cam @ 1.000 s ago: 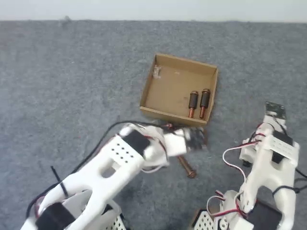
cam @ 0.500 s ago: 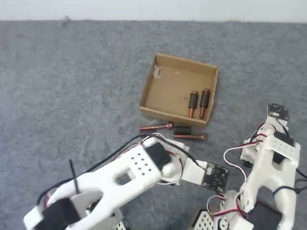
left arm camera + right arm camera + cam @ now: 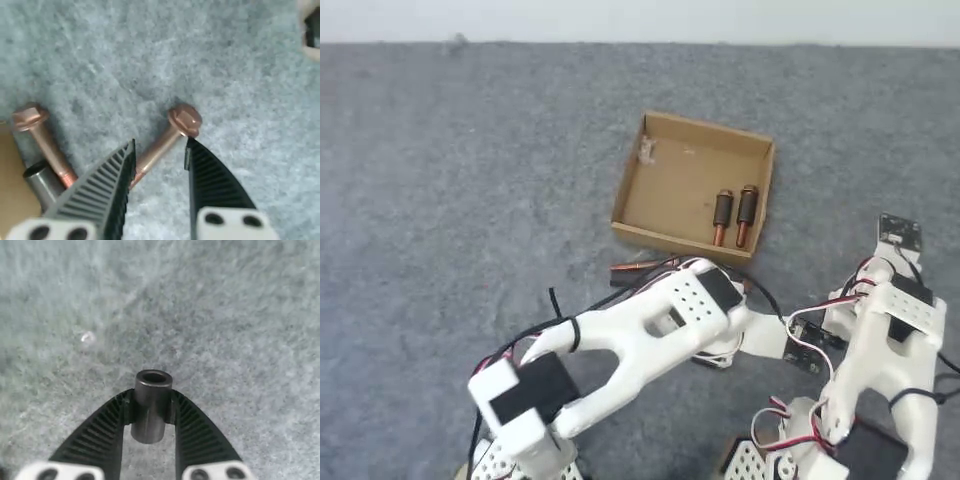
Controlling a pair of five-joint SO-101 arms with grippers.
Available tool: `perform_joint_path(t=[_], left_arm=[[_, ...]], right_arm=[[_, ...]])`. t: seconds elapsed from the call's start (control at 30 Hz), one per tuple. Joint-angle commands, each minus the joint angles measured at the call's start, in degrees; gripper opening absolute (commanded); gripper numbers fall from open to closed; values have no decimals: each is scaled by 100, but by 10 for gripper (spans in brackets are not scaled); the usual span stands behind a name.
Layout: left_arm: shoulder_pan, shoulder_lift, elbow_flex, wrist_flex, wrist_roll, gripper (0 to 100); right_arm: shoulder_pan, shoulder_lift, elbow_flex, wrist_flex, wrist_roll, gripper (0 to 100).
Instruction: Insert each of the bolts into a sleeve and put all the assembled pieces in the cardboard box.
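Note:
My left gripper [image 3: 160,145] is open, its two fingers either side of the shank of a copper bolt [image 3: 172,136] lying on the grey carpet. A second bolt [image 3: 42,140] and a dark sleeve [image 3: 39,181] lie close beside it. From above, the left arm [image 3: 670,320] stretches across in front of the cardboard box [image 3: 665,190], and one bolt [image 3: 638,267] pokes out from behind it. Two assembled pieces [image 3: 734,216] rest in the box. My right gripper [image 3: 151,399] is shut on an upright dark sleeve [image 3: 152,407] above the carpet.
The right arm [image 3: 885,320] stands at the right, apart from the box. A scrap of tape [image 3: 646,150] sticks to the box's far left corner. Open carpet [image 3: 470,180] spreads to the left and behind the box.
The left arm has swung across the front of the box to the right and now covers the loose sleeve and a bolt that showed half a second ago. The right arm has stayed still.

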Motion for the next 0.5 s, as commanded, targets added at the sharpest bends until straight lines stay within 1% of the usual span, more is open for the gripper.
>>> perform_joint_path(t=[0.0,0.3,0.47], left_arm=[[-123,97,-268,-273,-62,156],[-325,431,-444,-308,0,150],[-193,422,-453,-343,448,96]], right_arm=[[-84,-180,-176,-66,-62,6],[-84,-180,-167,-66,-35,6],[-84,-180,-158,-84,-62,6]])
